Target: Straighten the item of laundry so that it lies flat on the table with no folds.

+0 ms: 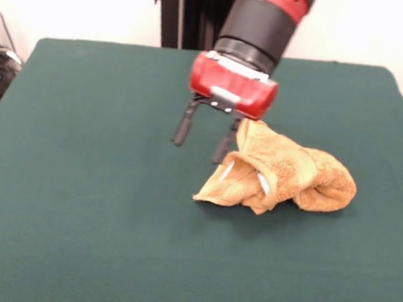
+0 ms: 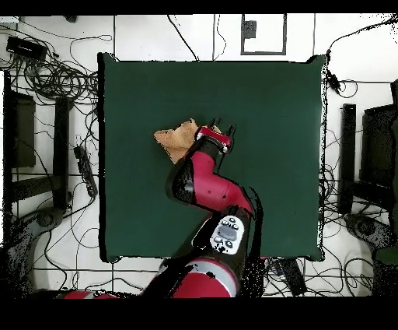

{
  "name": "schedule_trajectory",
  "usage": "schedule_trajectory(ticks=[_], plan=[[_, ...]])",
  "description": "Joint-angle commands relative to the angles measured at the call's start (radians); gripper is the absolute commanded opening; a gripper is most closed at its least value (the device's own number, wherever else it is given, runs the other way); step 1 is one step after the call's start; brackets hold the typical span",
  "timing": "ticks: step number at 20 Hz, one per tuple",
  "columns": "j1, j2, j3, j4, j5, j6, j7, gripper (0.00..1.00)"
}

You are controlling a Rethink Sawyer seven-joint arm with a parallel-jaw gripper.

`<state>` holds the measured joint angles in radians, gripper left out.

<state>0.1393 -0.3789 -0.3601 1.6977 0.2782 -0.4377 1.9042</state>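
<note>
The golden-orange towel (image 1: 284, 174) lies crumpled in a bunched heap on the dark green table (image 1: 79, 183), a little right of centre in the front view, with folds and a bit of white showing in them. My gripper (image 1: 202, 142) hangs well above the table at the heap's upper left edge. Its two black fingers (image 1: 183, 127) stand apart with nothing between them, and one of them is right beside the cloth. In the overhead view the towel (image 2: 174, 139) is partly hidden under my arm, and the gripper (image 2: 224, 125) points away from my base.
The table (image 2: 272, 101) is far larger than the towel. Tangled cables (image 2: 54, 74) and dark stands (image 2: 61, 148) lie on the floor round the table. My pedestal (image 1: 182, 11) stands at the far edge.
</note>
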Motion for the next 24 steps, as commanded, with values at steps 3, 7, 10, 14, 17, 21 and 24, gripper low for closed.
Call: schedule_trajectory(ticks=[3, 7, 10, 14, 17, 21, 24], plan=[[0.056, 0.015, 0.15, 0.067, 0.052, 0.137, 0.218, 1.0], [0.03, -0.004, 0.191, 0.099, 0.024, 0.104, 0.261, 1.0], [0.03, 0.004, 0.199, 0.103, 0.028, 0.08, 0.266, 1.0], [0.038, 0.037, 0.187, 0.089, 0.082, 0.121, 0.246, 1.0], [0.003, 0.062, 0.222, 0.079, 0.095, 0.203, 0.237, 1.0], [-0.064, 0.112, 0.309, 0.063, 0.068, 0.167, 0.267, 1.0], [-0.078, 0.134, 0.336, 0.058, 0.083, 0.176, 0.265, 1.0]])
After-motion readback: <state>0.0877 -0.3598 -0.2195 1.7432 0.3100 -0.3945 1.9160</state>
